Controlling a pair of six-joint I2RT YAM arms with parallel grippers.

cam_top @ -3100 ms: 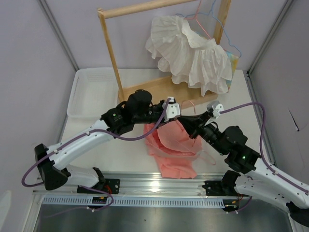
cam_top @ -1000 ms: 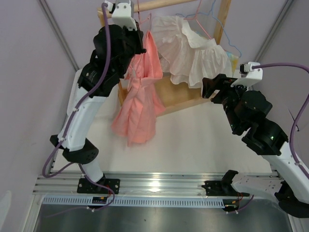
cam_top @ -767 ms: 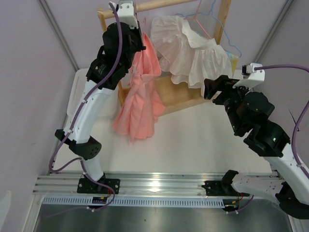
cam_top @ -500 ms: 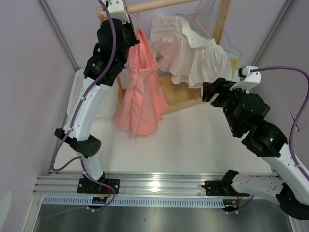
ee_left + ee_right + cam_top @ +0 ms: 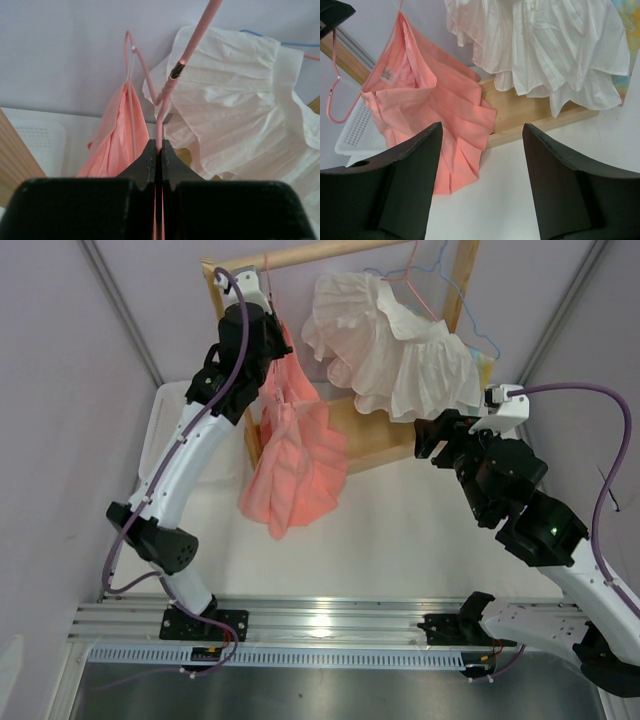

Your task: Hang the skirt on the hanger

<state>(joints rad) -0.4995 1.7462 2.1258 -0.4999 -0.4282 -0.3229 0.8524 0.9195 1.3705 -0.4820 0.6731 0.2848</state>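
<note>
The salmon-pink skirt [image 5: 295, 465] hangs in pleats from the pale-pink wire hanger [image 5: 267, 270], up beside the wooden rack's top bar [image 5: 330, 253]. My left gripper [image 5: 268, 312] is raised there. In the left wrist view its jaws [image 5: 159, 143] stand almost together with the hanger's wire [image 5: 168, 85] pinched between them, and the skirt [image 5: 117, 135] droops to the left. I cannot tell whether the hook rests on the bar. My right gripper [image 5: 428, 435] hovers open and empty to the right. Its wrist view shows the skirt [image 5: 435, 110] ahead of its spread fingers.
A white ruffled garment [image 5: 400, 340] hangs on the same rack from a pink hanger [image 5: 478, 330], right of the skirt. The rack's wooden base [image 5: 385, 445] lies on the table behind the right gripper. A white basket [image 5: 185, 435] sits at the left.
My left arm has shifted far left and come up near the bar, with the skirt swinging right beneath it. The right arm has moved up and to the right.
</note>
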